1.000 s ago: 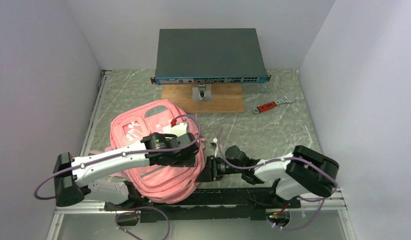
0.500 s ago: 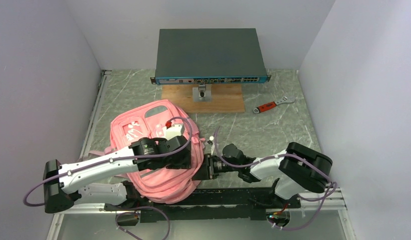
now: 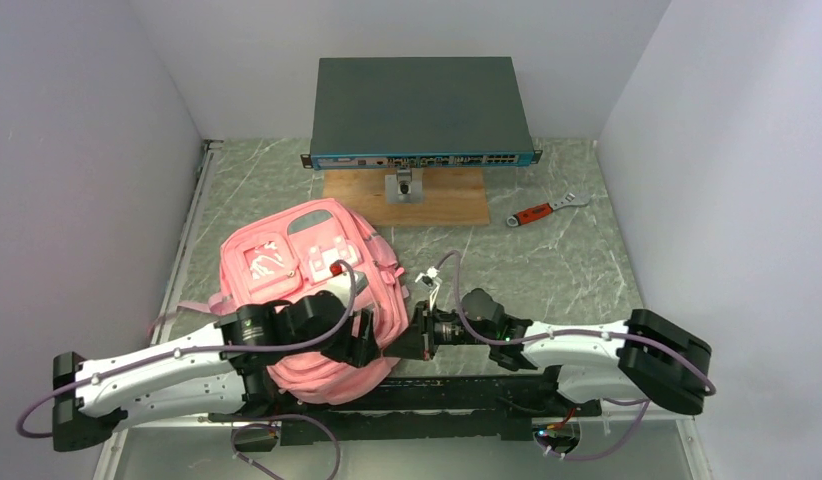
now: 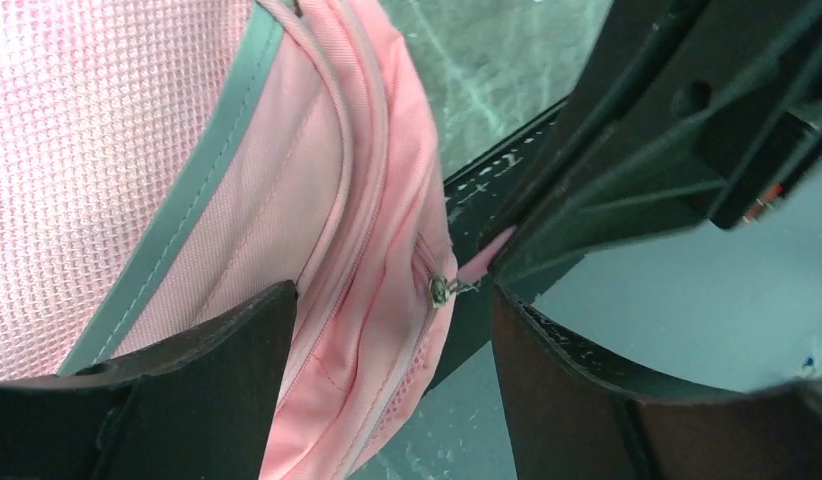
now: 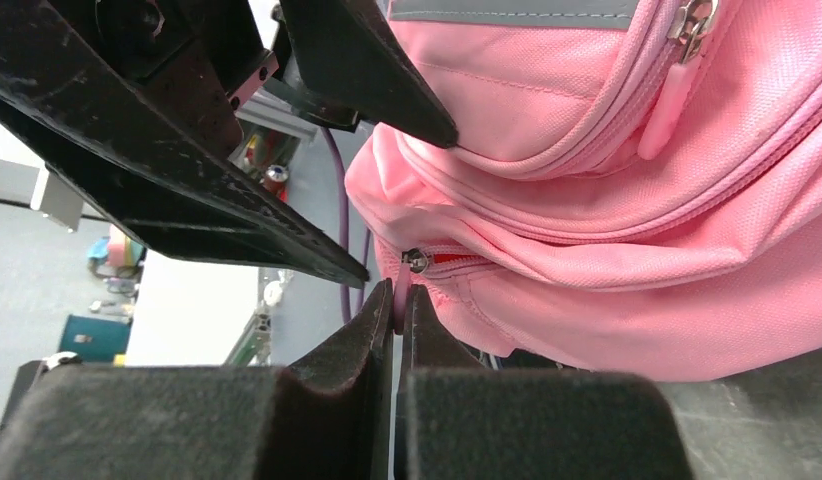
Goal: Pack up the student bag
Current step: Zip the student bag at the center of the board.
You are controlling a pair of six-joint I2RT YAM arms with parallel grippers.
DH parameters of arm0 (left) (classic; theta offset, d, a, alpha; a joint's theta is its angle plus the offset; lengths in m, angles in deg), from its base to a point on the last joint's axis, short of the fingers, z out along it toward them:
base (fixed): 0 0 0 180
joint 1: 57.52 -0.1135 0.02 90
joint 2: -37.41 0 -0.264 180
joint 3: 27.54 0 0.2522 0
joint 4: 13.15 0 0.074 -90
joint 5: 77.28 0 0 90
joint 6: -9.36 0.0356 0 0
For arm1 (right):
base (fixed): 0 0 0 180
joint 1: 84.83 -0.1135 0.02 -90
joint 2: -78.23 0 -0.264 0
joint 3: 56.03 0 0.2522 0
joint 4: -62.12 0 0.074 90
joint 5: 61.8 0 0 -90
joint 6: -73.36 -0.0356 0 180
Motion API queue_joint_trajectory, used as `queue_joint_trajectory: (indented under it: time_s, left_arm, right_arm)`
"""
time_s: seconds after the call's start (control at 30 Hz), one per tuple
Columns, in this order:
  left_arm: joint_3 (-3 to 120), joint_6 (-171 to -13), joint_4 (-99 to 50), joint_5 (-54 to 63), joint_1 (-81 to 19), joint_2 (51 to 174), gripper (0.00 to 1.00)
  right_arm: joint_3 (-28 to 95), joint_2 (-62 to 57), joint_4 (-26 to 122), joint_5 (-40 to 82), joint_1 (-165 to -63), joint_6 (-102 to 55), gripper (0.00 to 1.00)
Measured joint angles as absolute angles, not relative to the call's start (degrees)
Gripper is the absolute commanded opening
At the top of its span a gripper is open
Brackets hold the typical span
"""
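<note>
At the near edge of the table, the right gripper [image 5: 395, 312] is seen clenched on a pink zip pull [image 5: 399, 282] at the near right corner of the student bag [image 3: 287, 262]. The flat tab is pinched between the two pads, just below a small round metal fitting. The left gripper [image 4: 387, 310] is held released, with its jaws spread wide to either side of the bag's zipped edge, and nothing is grasped by it. A silver zip slider [image 4: 439, 290] is framed between those jaws in the left wrist view. In the top view the two grippers are found close together, tip toward tip, at the bag's near right side, and the left arm is laid low across the bag's near part.

The student bag is laid flat on the left half of the green marbled table [image 3: 547, 262], with its front pockets turned up and its near end by the arms' base rail. A pink strap [image 3: 182, 308] is trailed out at its left side.

Farther back, a wooden board [image 3: 442, 208] is placed at the middle of the table, and a small metal bracket [image 3: 404, 187] is stood on it. Behind it a dark network switch [image 3: 417, 105] is seen, its port row facing the arms. To the right of the board, a red-handled adjustable wrench [image 3: 547, 210] is laid on the table, well apart from the bag.
</note>
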State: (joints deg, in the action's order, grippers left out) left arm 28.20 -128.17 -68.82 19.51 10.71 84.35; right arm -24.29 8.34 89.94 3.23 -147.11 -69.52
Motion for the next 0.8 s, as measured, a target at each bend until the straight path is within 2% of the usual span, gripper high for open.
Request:
queue_joint_trajectory:
  time_s: [0.1, 0.17, 0.33, 0.43, 0.47, 0.5, 0.57, 0.6, 0.8]
  left_arm:
    - [24.9, -126.0, -65.1, 18.0, 10.8, 79.7, 0.76]
    - [24.1, -125.2, -64.4, 16.7, 11.4, 78.4, 0.72]
    - [24.4, -123.5, -66.0, 16.0, 14.2, 81.1, 0.67]
    - [24.8, -122.8, -67.1, 15.9, 16.5, 84.7, 0.57]
    - [24.8, -122.2, -67.2, 16.0, 17.3, 85.7, 0.51]
    - [24.8, -121.9, -67.2, 16.2, 17.8, 86.3, 0.38]
    - [24.9, -121.2, -67.6, 17.1, 18.2, 86.6, 0.05]
    - [25.1, -120.7, -68.3, 18.0, 18.3, 86.6, 0.0]
    - [26.8, -119.8, -68.5, 22.4, 20.6, 85.2, 0.0]
  right_arm:
    - [-25.2, 11.3, 88.3, 5.1, -147.3, -67.9, 0.0]
    - [-26.0, 11.9, 87.9, 5.7, -147.5, -67.4, 0.0]
    - [-26.2, 12.9, 87.7, 7.4, -148.2, -66.1, 0.0]
    - [-26.5, 15.0, 87.0, 9.3, -148.9, -65.5, 0.0]
    - [-26.6, 15.7, 86.4, 10.0, -149.2, -65.3, 0.0]
    - [-26.7, 16.3, 85.5, 10.6, -149.4, -65.0, 0.0]
    - [-26.7, 17.4, 83.7, 11.9, -149.9, -64.7, 0.0]
    - [-26.7, 17.9, 82.7, 12.8, -150.2, -64.6, 0.0]
    - [-27.5, 25.9, 76.1, 22.6, -151.7, -65.1, 0.0]
